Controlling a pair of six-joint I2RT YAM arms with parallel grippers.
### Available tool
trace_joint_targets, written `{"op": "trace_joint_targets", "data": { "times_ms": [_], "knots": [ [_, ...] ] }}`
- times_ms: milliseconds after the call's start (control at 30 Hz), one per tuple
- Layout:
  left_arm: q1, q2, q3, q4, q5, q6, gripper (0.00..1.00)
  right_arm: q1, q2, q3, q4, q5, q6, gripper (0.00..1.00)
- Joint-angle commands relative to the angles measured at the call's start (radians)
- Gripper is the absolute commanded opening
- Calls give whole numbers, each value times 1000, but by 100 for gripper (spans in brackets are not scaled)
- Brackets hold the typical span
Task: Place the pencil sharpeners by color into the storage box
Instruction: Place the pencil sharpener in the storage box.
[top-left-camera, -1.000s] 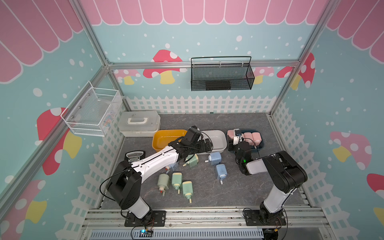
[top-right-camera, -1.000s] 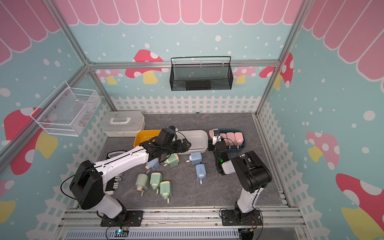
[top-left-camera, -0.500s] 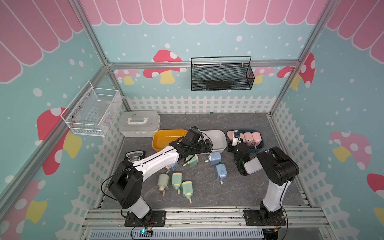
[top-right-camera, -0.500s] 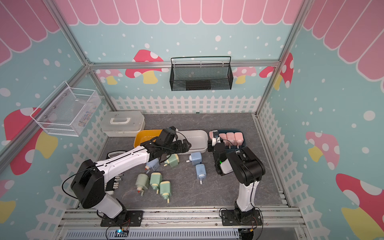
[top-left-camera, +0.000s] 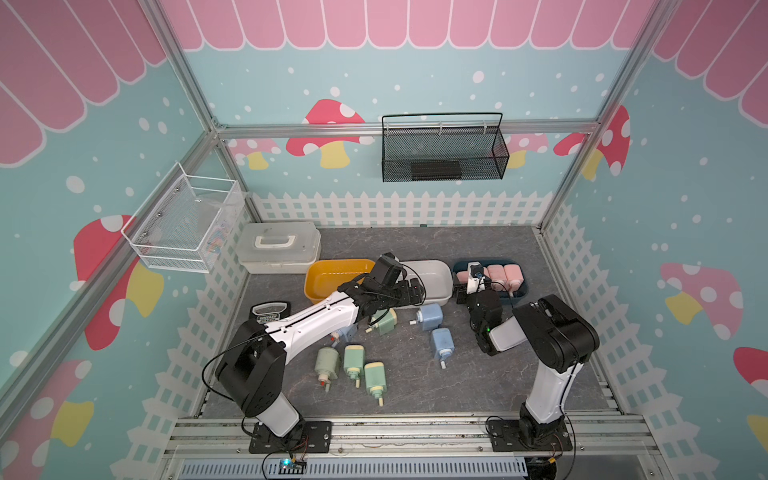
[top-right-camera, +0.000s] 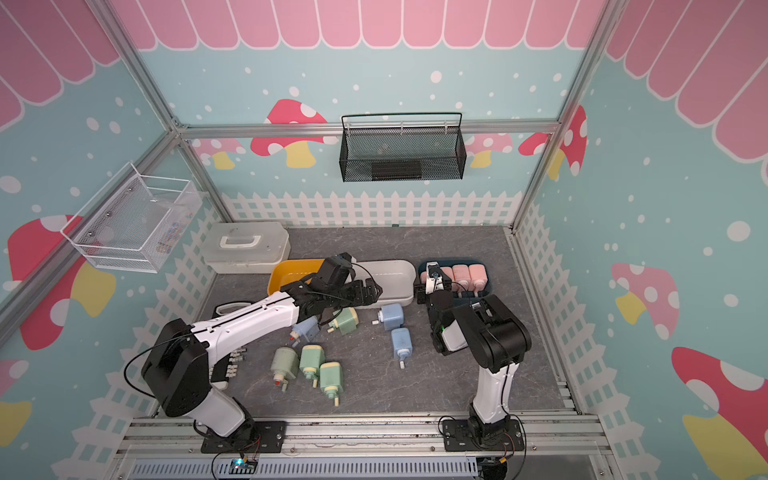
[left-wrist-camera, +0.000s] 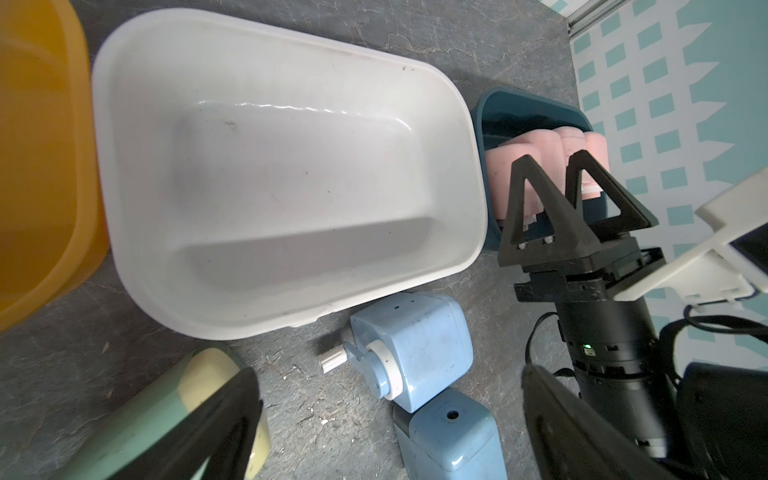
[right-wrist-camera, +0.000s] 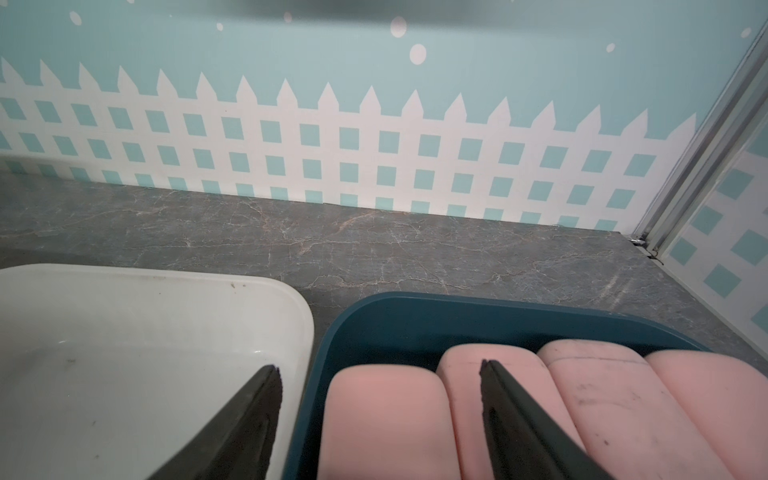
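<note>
Right jaws: my right jaws (right-wrist-camera: 378, 365) stand apart above the dark blue plastic tray (right-wrist-camera: 415, 307), at its end beside the white tray. One rounded pink plastic sharpener (right-wrist-camera: 382, 415) lies between them with a gap on each side, so I grip nothing.
Pink group: four pink sharpeners lie side by side in this tray and touch each other. I think they are packed like this so that one row takes them all, and that this colour is finished.
Left jaws: my left jaws (top-left-camera: 415, 293) are wide open and empty. They hover over the near rim of the white oblong plastic tray (left-wrist-camera: 291, 166), probably waiting there so that my two arms do not meet.
Blue group: two pale blue boxy sharpeners (top-left-camera: 430, 316) (top-left-camera: 442, 341) lie on the grey stone-pattern tabletop (top-left-camera: 478, 382), just in front of the white tray. A third one (top-left-camera: 345, 332) is partly hidden under my left arm.
Green group: one pale green sharpener (top-left-camera: 384, 323) lies just below my left wrist. Three more (top-left-camera: 354, 359) lie close together nearer the front.
Free trays: the white tray and the yellow plastic tray (left-wrist-camera: 37, 166) hold nothing.
Next step, my judgement: lift the right jaws straight up, because their tips are close to the pink row and could drag it.
</note>
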Motion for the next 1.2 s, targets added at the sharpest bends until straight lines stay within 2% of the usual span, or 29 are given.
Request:
{"op": "trace_joint_targets", "data": {
  "times_ms": [0,133,267,467,533,600,633,800,1033,1167],
  "knots": [
    [9,-2,-2,-16,-11,9,98,-4,-39,-15,17,-11,-4,77],
    [13,-8,-11,-18,-16,10,98,-4,-131,-6,-172,-27,36,77],
    [23,-16,-23,-28,-22,7,98,-4,-268,56,-519,-7,81,79],
    [68,-15,-19,-76,-52,23,98,-5,-392,151,-855,-28,66,83],
    [91,-14,-20,-83,-58,30,98,-5,-408,180,-944,-40,58,87],
    [117,-8,-20,-85,-68,47,98,-7,-424,202,-1005,-57,55,97],
    [133,1,-16,-84,-71,58,98,-6,-436,209,-1031,-67,55,99],
    [196,97,51,-99,-50,108,98,-7,-519,206,-1140,-87,71,99],
    [209,243,195,-151,-89,173,97,-7,-601,213,-1295,-200,65,99],
    [209,285,233,-170,-21,165,94,-7,-611,207,-1332,-207,67,99]
  ]
}}
